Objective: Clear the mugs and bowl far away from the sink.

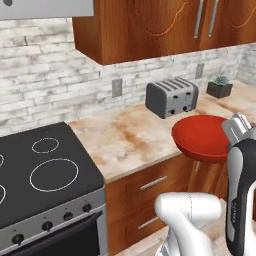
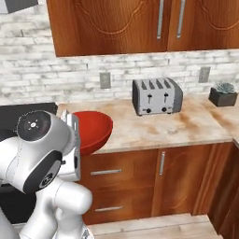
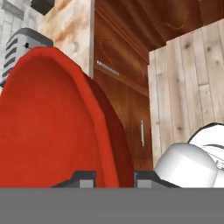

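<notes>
The glossy red bowl (image 1: pixel 200 136) hangs tilted at the counter's (image 1: pixel 125 140) front edge, partly over the counter and partly past it. My gripper (image 3: pixel 113 177) is shut on the bowl's rim, one dark fingertip on each side of the wall. In the left base view the hand (image 1: pixel 236 129) sits at the bowl's right side. From the right base view the bowl (image 2: pixel 95 128) shows just right of my arm, which hides the hand. In the hand view the bowl (image 3: pixel 52 127) takes up the left half. The mugs and the sink are out of view.
A grey toaster (image 1: pixel 171 96) stands at the back of the counter, and a small potted plant (image 1: pixel 220 87) stands farther right. The black stovetop (image 1: pixel 45 165) adjoins the counter's left end. Wooden wall cabinets (image 1: pixel 150 25) hang overhead, with drawers (image 2: pixel 121 172) below.
</notes>
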